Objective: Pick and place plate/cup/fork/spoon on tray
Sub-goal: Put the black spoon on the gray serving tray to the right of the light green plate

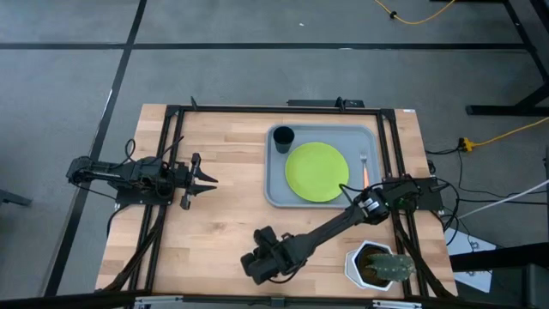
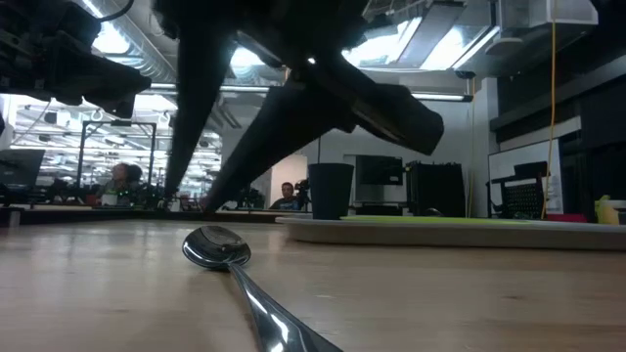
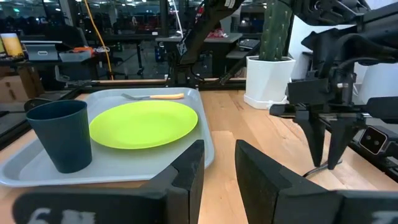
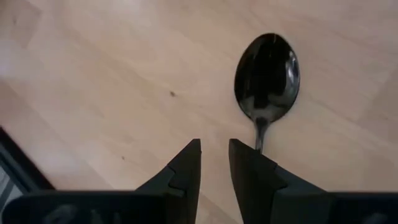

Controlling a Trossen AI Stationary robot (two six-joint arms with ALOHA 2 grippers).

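Observation:
The silver spoon (image 2: 217,246) lies on the wooden table near its front edge, bowl up (image 4: 267,78). My right gripper (image 4: 214,144) hangs open over it, slanting down, fingertips just short of the bowl; the handle runs under one finger. In the high view this gripper (image 1: 264,262) hides the spoon. The grey-blue tray (image 1: 276,184) at the back right holds the lime-green plate (image 1: 317,172), the dark cup (image 1: 283,136) and the orange-handled fork (image 1: 364,163). My left gripper (image 1: 210,181) waits open at the table's left, pointing level toward the tray.
A white hexagonal pot with a cactus (image 1: 377,264) stands at the front right corner, close to my right arm's forearm. Black frame rails run along the table's left and right sides. Bare wood lies between the two grippers and in front of the tray.

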